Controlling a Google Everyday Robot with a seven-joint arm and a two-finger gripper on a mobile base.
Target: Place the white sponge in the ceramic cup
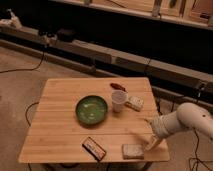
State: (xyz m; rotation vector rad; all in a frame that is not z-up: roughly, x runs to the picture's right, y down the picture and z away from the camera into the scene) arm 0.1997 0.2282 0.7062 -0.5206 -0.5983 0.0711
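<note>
The white sponge (132,151) lies flat near the front right edge of the wooden table (60,125). The ceramic cup (118,100) stands upright near the table's middle right, just right of a green bowl. My gripper (150,143) hangs low over the table's front right corner, just right of the sponge and well in front of the cup. The white arm (186,120) reaches in from the right. Nothing shows in the gripper.
A green bowl (92,109) sits at the table's centre. A whitish block with a darker edge (134,103) lies right of the cup, a small red thing (117,86) behind it. A dark flat packet (93,148) lies at the front edge. Cables run along the floor.
</note>
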